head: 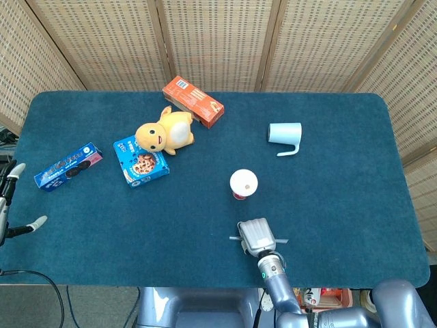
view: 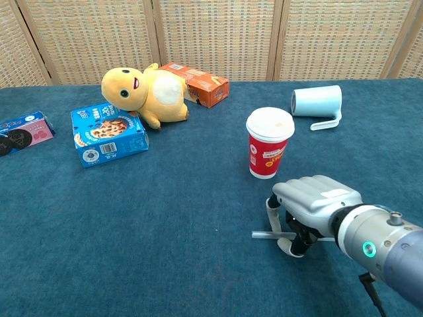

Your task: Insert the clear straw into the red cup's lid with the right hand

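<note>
Several woven screens (head: 218, 41) back the blue-carpeted table (head: 341, 205), where the right hand (view: 316, 206) curls around the clear straw (view: 264, 234).

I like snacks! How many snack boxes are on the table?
3. An orange box lies at the back behind the yellow plush toy, a blue cookie box sits in front of that toy, and a dark blue cookie box lies far left.

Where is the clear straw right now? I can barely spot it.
The clear straw lies flat on the table near its front edge, under the right hand, just in front of the red cup.
</note>
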`<state>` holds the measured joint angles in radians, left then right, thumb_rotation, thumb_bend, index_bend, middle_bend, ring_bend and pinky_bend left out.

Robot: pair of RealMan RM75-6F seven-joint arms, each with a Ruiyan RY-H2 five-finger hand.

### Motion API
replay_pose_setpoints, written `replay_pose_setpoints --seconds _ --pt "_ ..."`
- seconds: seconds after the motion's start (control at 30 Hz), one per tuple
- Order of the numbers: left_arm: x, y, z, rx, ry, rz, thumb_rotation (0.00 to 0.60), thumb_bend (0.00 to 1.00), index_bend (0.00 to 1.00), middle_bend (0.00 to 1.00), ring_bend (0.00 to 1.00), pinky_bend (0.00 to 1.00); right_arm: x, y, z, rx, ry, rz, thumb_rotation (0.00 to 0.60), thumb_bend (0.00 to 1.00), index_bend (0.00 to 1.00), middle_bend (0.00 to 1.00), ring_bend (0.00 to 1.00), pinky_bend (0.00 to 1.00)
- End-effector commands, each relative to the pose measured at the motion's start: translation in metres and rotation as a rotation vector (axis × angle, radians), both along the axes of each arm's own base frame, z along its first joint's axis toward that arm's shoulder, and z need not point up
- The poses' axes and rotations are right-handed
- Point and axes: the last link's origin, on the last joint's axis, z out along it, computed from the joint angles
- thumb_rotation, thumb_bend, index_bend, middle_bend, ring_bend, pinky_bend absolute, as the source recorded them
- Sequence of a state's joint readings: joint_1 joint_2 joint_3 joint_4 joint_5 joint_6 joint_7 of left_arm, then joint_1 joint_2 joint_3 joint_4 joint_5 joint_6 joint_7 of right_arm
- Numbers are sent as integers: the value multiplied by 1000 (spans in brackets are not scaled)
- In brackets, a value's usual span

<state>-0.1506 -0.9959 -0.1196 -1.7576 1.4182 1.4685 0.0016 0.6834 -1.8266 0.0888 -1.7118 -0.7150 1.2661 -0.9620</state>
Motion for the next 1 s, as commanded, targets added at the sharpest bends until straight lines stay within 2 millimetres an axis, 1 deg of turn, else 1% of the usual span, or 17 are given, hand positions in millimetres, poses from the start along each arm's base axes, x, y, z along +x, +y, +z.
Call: replay_pose_setpoints --seconds 0.03,0.2,0.33,0.4,0.57,0.73,0.8,0.83,0.93,1.0 --pt "0 0 0 0 -1 1 600 0 0 0 0 0 0 4 5 4 -20 38 600 465 704 899 749 763" --pt "0 0 1 0 -4 1 600 0 0 0 0 0 2 7 16 -1 -74 102 600 467 710 901 750 762" --pt "0 0 0 -3 -5 1 600 0 0 0 0 0 5 6 27 -28 -103 189 600 478 710 901 749 762" --pt "0 0 0 -6 -5 0 600 0 0 0 0 0 8 6 34 -29 -151 205 600 481 710 901 750 762" --pt "0 0 -1 -8 -4 1 600 0 0 0 0 0 22 5 56 20 -299 226 600 492 710 901 749 762" --pt "0 1 -3 -13 0 3 600 0 0 0 0 0 30 2 73 31 -352 263 600 497 710 900 750 762" --pt "0 1 -4 -17 2 3 600 0 0 0 0 0 37 -1 83 31 -397 273 600 500 710 900 750 762" --pt "1 1 -5 -20 5 3 600 0 0 0 0 0 46 -9 95 27 -433 281 600 500 710 900 750 762" --pt "1 2 -6 -23 7 4 600 0 0 0 0 0 54 -23 114 22 -462 272 600 502 710 900 749 762" --pt "1 2 -6 -22 7 6 600 0 0 0 0 0 59 -30 123 11 -490 263 600 503 710 900 749 763"
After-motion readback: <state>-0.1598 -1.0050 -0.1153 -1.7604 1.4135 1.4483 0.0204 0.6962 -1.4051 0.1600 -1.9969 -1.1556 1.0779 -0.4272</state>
